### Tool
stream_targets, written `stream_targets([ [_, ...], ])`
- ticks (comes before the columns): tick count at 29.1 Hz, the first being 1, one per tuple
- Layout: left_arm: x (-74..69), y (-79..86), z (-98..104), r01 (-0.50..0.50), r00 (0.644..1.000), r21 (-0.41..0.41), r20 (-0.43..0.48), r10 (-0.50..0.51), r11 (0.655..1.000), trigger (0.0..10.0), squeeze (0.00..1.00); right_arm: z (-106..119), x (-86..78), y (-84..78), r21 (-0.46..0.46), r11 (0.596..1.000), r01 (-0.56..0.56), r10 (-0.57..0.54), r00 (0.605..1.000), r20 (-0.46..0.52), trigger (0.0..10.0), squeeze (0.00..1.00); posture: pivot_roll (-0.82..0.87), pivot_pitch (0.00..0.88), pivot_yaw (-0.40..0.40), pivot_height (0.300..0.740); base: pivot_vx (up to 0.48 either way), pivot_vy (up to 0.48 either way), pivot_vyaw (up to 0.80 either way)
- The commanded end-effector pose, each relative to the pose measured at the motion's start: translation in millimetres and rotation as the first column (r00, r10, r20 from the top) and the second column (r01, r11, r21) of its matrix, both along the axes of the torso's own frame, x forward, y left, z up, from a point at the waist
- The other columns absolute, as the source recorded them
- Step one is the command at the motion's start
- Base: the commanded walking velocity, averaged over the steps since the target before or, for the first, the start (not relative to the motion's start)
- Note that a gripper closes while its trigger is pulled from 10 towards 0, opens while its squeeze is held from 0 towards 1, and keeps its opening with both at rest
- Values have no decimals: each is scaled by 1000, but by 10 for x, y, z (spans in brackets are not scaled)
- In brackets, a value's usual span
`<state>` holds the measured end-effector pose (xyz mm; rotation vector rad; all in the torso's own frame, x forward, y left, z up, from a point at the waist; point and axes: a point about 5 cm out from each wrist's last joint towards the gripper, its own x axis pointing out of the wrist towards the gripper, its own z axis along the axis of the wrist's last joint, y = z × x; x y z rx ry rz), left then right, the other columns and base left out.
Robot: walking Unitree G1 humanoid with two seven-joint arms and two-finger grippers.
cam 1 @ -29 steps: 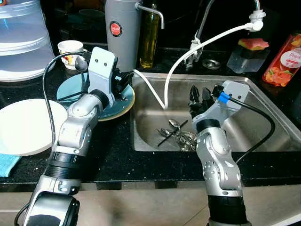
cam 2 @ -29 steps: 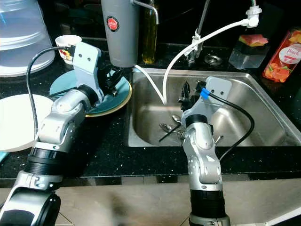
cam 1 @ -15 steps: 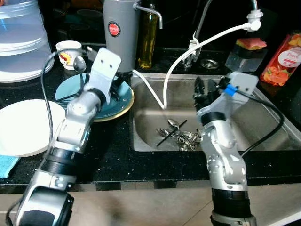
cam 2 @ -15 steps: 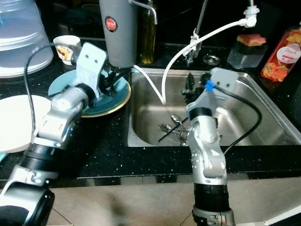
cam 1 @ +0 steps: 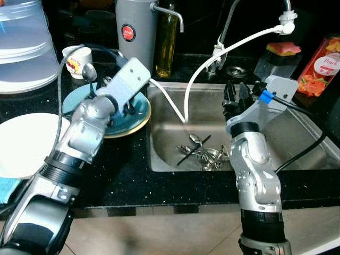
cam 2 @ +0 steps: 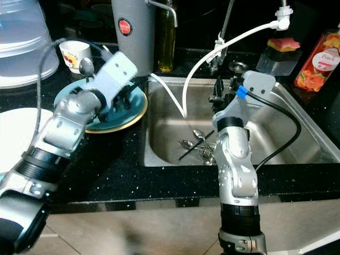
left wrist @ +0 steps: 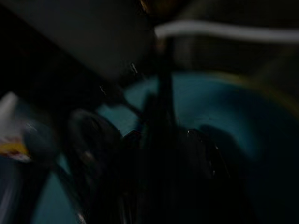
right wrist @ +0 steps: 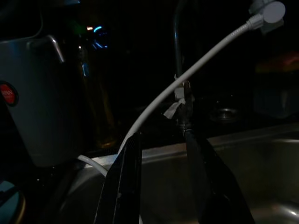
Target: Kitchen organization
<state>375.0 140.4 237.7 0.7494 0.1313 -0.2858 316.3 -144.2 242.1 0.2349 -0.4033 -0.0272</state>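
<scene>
The steel sink (cam 1: pixel 297 133) sets the scene, sunk in the black surface (cam 1: pixel 127 175) with one white hose (cam 1: pixel 223 53) looping into it. Next in size are the plates: one white plate (cam 1: pixel 24 143) at the robot's far left and one teal plate (cam 1: pixel 125 109) resting on a gold-rimmed plate just beside the sink, so three in all. They will likely handle as stiff, heavy, breakable ware, slippery if wet, and are best gripped at the rim. One small cup (cam 1: pixel 77 57) stands behind the teal plate, with a spoon (cam 1: pixel 90 71) just by it. The cutlery (cam 1: pixel 204 154), a tangled heap on the sink floor, has too many overlapping pieces to count exactly; I make out at least two spoons and one dark, thin utensil. These are light, rigid and slick, and a handle midway along looks the surest hold. The left gripper (cam 1: pixel 125 106) hovers low over the teal plate; whether its fingers are parted or holding anything I cannot tell, the left wrist view being dark and blurred. The right gripper (right wrist: pixel 161 182) is raised above the sink, fingers (right wrist: pixel 124 186) apart and empty.
</scene>
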Motion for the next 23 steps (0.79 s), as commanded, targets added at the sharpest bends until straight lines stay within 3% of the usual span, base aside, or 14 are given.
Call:
stream_targets([
  [1, 17, -19, -22, -10, 1000, 24, -28, 10, 1000, 10000, 0, -22, -9, -14, 3, 1000, 5, -5, 1000, -13, 10000, 0, 218, 0, -61, 740, 0, 0, 0],
  [11, 81, 41, -24, -63, 997, 101, -31, 67, 993, 10000, 0, -31, -6, -13, 1, 1000, 5, -5, 1000, -16, 10000, 0, 214, 0, -61, 740, 0, 0, 0],
  [19, 136, 128, -158, -104, 989, 127, -91, 116, 987, 10000, 0, -38, 5, -6, 1, 1000, 2, -2, 1000, -18, 10000, 0, 213, 0, -56, 740, 0, 0, 0],
  [21, 158, 185, -211, -128, 984, 126, -110, 142, 984, 1294, 0, -38, 7, 0, 2, 1000, 2, -2, 1000, -17, 10000, 0, 209, 0, -55, 740, 0, 0, 0],
  [22, 163, 196, -225, -133, 982, 124, -115, 148, 983, 0, 0, -38, 7, 1, 2, 1000, 2, -2, 1000, -17, 10000, 0, 209, 0, -55, 740, 0, 0, 0],
  [23, 164, 196, -235, -134, 982, 121, -118, 149, 983, 0, 0, -39, 7, -2, 2, 1000, 2, -2, 1000, -16, 10000, 0, 210, 0, -54, 740, 0, 0, 0],
])
